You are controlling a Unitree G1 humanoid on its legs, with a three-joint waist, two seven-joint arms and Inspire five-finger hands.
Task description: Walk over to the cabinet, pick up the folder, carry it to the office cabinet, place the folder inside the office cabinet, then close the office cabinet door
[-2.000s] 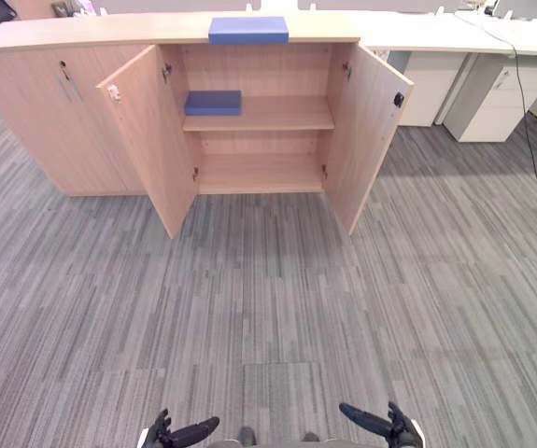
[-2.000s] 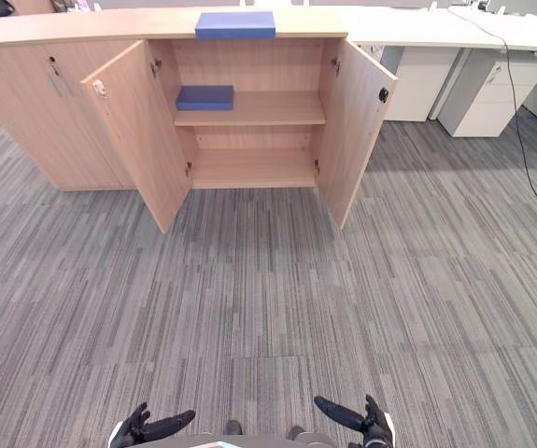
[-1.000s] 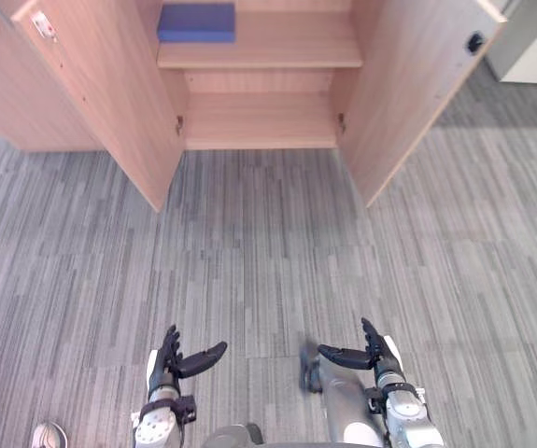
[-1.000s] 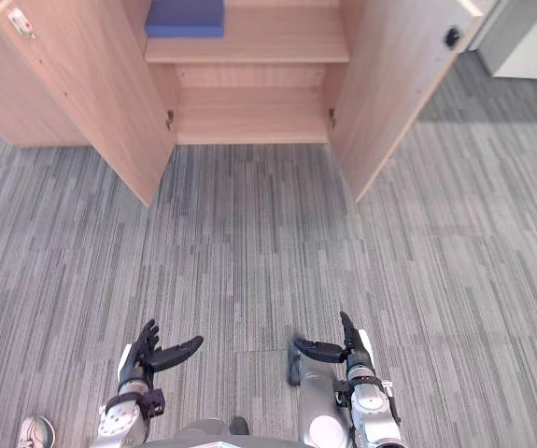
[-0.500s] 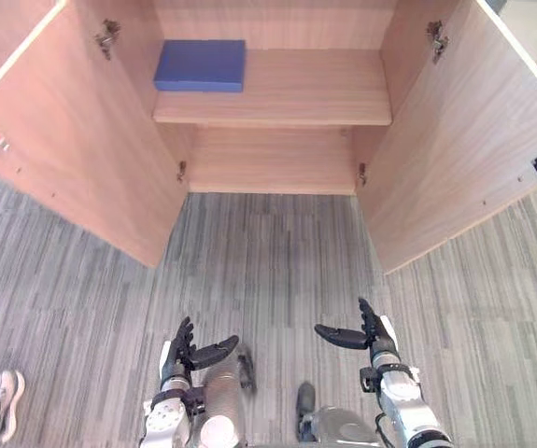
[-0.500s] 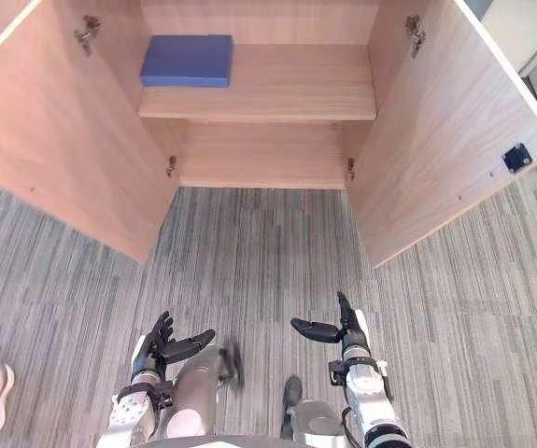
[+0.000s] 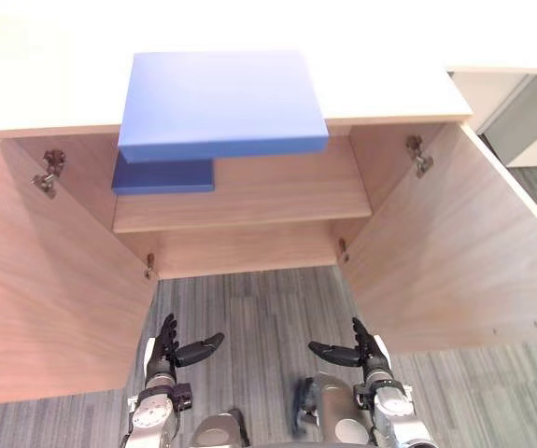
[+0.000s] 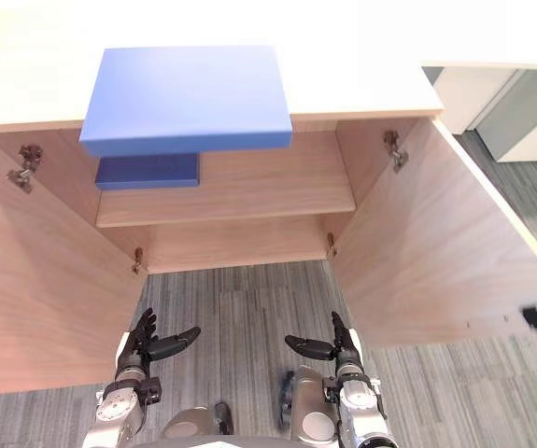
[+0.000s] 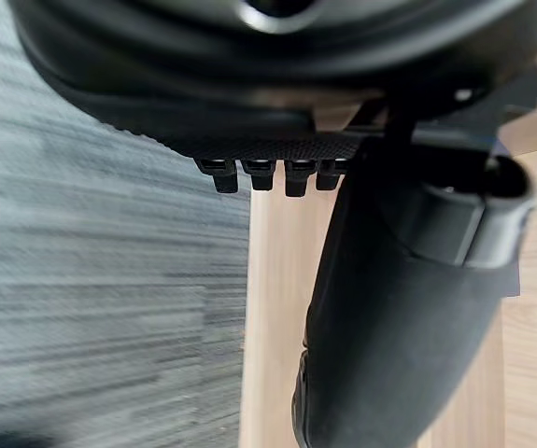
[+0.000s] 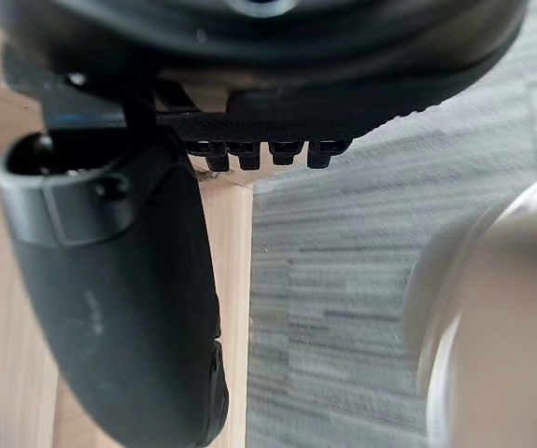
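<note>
- We count two folders. One flat blue rectangular folder (image 7: 219,101) lies on the light wooden cabinet (image 7: 44,89), at the front edge of its top.
- The second blue folder (image 7: 163,175) lies at the left end of the upper shelf (image 7: 287,191), just below the first.
- We count two doors, the left door (image 7: 53,280) and the right door (image 7: 445,261), both wide open.
- Our left hand (image 7: 167,353) and right hand (image 7: 361,352) hang low above the grey striped carpet (image 7: 259,313), with fingers straight and thumbs spread, well apart from both folders.
</note>
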